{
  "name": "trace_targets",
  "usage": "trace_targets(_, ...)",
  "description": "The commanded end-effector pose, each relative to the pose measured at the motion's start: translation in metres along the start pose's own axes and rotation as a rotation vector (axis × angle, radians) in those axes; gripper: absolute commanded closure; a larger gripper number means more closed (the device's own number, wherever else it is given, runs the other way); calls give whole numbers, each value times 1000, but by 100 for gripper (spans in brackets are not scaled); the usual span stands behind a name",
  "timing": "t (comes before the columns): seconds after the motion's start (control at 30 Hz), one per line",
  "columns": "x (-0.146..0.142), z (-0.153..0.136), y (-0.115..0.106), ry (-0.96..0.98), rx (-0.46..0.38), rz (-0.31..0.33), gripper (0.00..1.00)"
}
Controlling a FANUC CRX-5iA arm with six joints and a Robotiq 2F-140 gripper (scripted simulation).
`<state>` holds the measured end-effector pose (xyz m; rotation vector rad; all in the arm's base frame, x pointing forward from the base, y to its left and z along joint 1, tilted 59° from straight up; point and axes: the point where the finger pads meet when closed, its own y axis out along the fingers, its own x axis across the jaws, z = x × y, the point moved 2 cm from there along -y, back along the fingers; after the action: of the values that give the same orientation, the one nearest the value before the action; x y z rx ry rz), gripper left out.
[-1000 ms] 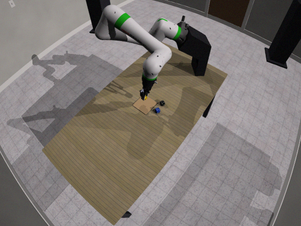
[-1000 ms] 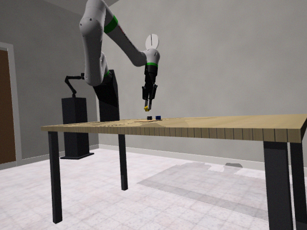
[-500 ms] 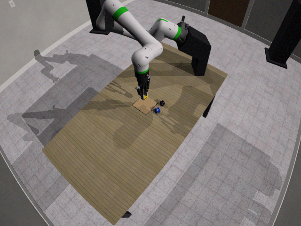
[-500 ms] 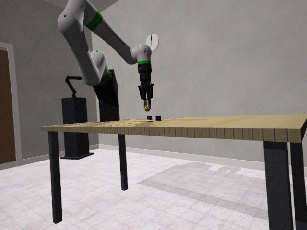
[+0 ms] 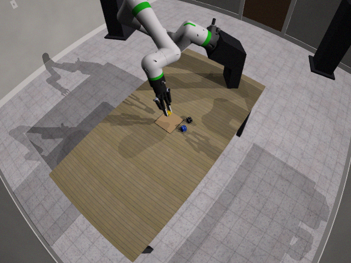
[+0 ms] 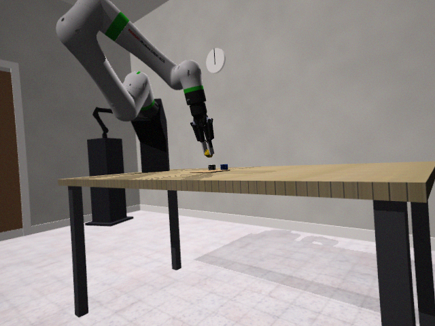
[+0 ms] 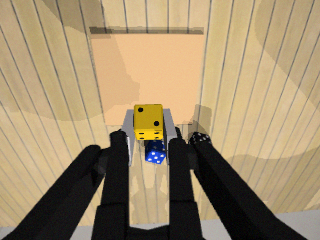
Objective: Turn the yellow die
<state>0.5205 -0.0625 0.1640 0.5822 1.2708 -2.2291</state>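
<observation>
My gripper [image 5: 168, 112] is shut on the yellow die [image 7: 148, 121] and holds it in the air above the table, over the far edge of the tan mat [image 5: 169, 122]. The die also shows in the side view [image 6: 207, 151], well clear of the table top. In the wrist view its face towards the camera shows two pips. The blue die [image 5: 183, 129] lies on the wood just beside the mat. The black die [image 5: 189, 120] lies a little beyond it, also off the mat. In the wrist view the blue die [image 7: 155, 151] is between my fingers below, and the black die [image 7: 200, 138] is partly hidden by my right finger.
The robot's black base block [image 5: 228, 56] stands at the far end of the wooden table [image 5: 158, 147]. Black pillars [image 5: 328, 39] stand on the floor beyond the table.
</observation>
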Motion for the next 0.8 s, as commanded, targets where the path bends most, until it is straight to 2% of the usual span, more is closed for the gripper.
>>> trace_targets(0.0, 2, 2, 1, -2, -21, -11, 84)
trace_targets(0.2, 7, 7, 5, -6, -142, -39, 84)
trace_targets(0.27, 7, 7, 5, -6, -142, -39, 84)
trace_targets(0.47, 1, 9, 2, -1, -261, -7, 84)
trace_targets(0.77, 1, 15, 3, 0, -272, -8, 84)
